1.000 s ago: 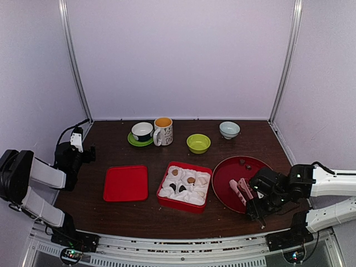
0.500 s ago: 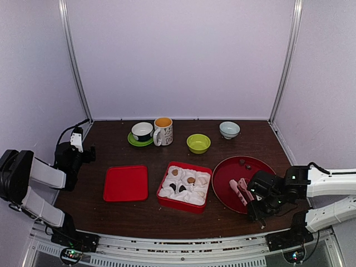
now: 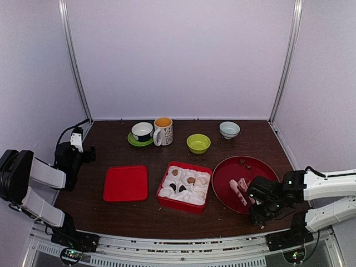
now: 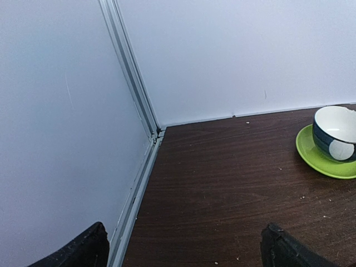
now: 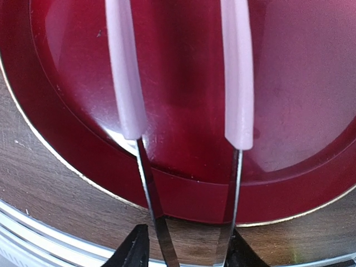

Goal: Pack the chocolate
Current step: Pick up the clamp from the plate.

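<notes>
Right gripper (image 5: 189, 232) | you're pinching pink tongs (image 5: 236, 72), jaws half-closed, tips pointing away over red plate (image 5: 183, 183) | chocolate (image 3: 241, 161) axis too small to tell | left gripper (image 4: 183, 253) hanging wide open, empty

Crockery along the back, red ware in front.
Upper centre: mug (image 3: 163, 131), cup (image 3: 142, 131) on green saucer (image 3: 133, 141), green bowl (image 3: 198, 143), pale bowl (image 3: 229, 129). Lower left: red lid (image 3: 125, 183). Lower right: pink-handled tongs (image 3: 240, 189) on dark red plate (image 3: 225, 172).
</notes>
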Robot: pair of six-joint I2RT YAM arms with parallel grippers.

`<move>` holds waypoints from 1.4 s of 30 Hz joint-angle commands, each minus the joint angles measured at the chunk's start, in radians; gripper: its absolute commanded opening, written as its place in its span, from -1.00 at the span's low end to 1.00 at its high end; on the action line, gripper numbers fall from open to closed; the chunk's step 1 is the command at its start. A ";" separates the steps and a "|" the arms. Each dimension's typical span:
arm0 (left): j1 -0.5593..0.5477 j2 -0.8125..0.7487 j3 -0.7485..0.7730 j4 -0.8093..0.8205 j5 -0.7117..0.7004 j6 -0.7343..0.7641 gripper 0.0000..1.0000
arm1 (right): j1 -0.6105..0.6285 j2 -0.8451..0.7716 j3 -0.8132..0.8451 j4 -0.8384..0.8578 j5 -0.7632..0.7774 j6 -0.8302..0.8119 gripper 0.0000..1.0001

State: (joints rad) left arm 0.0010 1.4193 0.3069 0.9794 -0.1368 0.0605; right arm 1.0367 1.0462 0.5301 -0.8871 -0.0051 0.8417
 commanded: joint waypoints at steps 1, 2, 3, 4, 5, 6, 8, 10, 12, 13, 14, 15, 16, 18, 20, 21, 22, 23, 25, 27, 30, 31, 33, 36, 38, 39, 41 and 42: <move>0.009 0.005 0.011 0.057 0.008 -0.004 0.96 | 0.006 0.010 -0.008 0.020 0.007 0.002 -0.15; 0.010 0.006 0.011 0.057 0.008 -0.004 0.96 | 0.005 0.011 -0.008 0.018 0.010 0.000 -0.16; 0.010 0.006 0.011 0.056 0.008 -0.004 0.96 | 0.005 0.012 -0.005 0.017 0.013 -0.002 -0.19; 0.010 0.006 0.011 0.058 0.008 -0.004 0.96 | 0.005 0.013 -0.002 0.011 0.017 -0.004 -0.21; 0.010 0.006 0.011 0.058 0.008 -0.004 0.96 | 0.005 0.014 0.002 0.009 0.021 -0.005 -0.23; 0.010 0.006 0.011 0.057 0.008 -0.004 0.96 | 0.005 0.015 0.006 0.004 0.025 -0.008 -0.28; 0.010 0.005 0.011 0.058 0.008 -0.004 0.95 | 0.006 0.014 0.016 -0.009 0.033 -0.014 -0.33; 0.010 0.006 0.011 0.057 0.008 -0.004 0.96 | 0.006 0.008 0.029 -0.023 0.045 -0.019 -0.35; 0.010 0.005 0.011 0.058 0.008 -0.005 0.95 | 0.006 -0.005 0.038 -0.030 0.055 -0.028 -0.39; 0.009 0.006 0.011 0.057 0.008 -0.004 0.96 | 0.005 -0.011 0.040 -0.037 0.059 -0.029 -0.40; 0.010 0.006 0.011 0.059 0.008 -0.004 0.96 | 0.005 -0.016 0.044 -0.042 0.064 -0.032 -0.42; 0.010 0.006 0.012 0.057 0.008 -0.004 0.96 | 0.005 -0.019 0.049 -0.047 0.068 -0.036 -0.43; 0.009 0.006 0.011 0.057 0.008 -0.004 0.95 | 0.005 -0.019 0.054 -0.050 0.070 -0.040 -0.45; 0.010 0.005 0.011 0.058 0.008 -0.004 0.96 | 0.005 -0.014 0.063 -0.057 0.073 -0.050 -0.48; 0.008 0.006 0.011 0.057 0.008 -0.004 0.96 | 0.005 -0.004 0.075 -0.063 0.073 -0.061 -0.49; 0.009 0.006 0.011 0.058 0.008 -0.004 0.96 | 0.006 0.003 0.081 -0.067 0.072 -0.067 -0.49; 0.010 0.006 0.011 0.058 0.008 -0.004 0.96 | 0.005 0.011 0.092 -0.073 0.071 -0.074 -0.49; 0.009 0.006 0.011 0.058 0.008 -0.004 0.96 | 0.006 0.020 0.103 -0.084 0.073 -0.081 -0.49; 0.009 0.005 0.011 0.057 0.008 -0.004 0.96 | 0.005 0.034 0.123 -0.108 0.077 -0.093 -0.50; 0.009 0.006 0.011 0.058 0.008 -0.004 0.96 | 0.004 0.041 0.137 -0.123 0.082 -0.098 -0.50; 0.010 0.005 0.011 0.058 0.008 -0.004 0.96 | 0.003 0.044 0.150 -0.130 0.087 -0.105 -0.50; 0.010 0.006 0.011 0.057 0.008 -0.004 0.96 | 0.002 0.046 0.153 -0.131 0.086 -0.106 -0.49; 0.009 0.006 0.011 0.057 0.008 -0.004 0.96 | 0.001 0.051 0.156 -0.131 0.086 -0.109 -0.50; 0.009 0.005 0.011 0.058 0.008 -0.004 0.96 | -0.002 0.059 0.156 -0.129 0.090 -0.114 -0.49; 0.010 0.005 0.011 0.059 0.008 -0.004 0.96 | -0.003 0.064 0.160 -0.135 0.084 -0.117 -0.48; 0.010 0.005 0.011 0.058 0.009 -0.005 0.96 | -0.004 0.066 0.163 -0.136 0.081 -0.118 -0.45; 0.010 0.005 0.011 0.057 0.008 -0.004 0.96 | -0.005 0.066 0.168 -0.141 0.077 -0.121 -0.41; 0.009 0.006 0.011 0.058 0.008 -0.005 0.96 | -0.006 0.067 0.170 -0.143 0.078 -0.123 -0.39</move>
State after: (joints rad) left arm 0.0010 1.4193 0.3069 0.9794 -0.1368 0.0601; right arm 1.0363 1.1107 0.6659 -1.0069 0.0490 0.7307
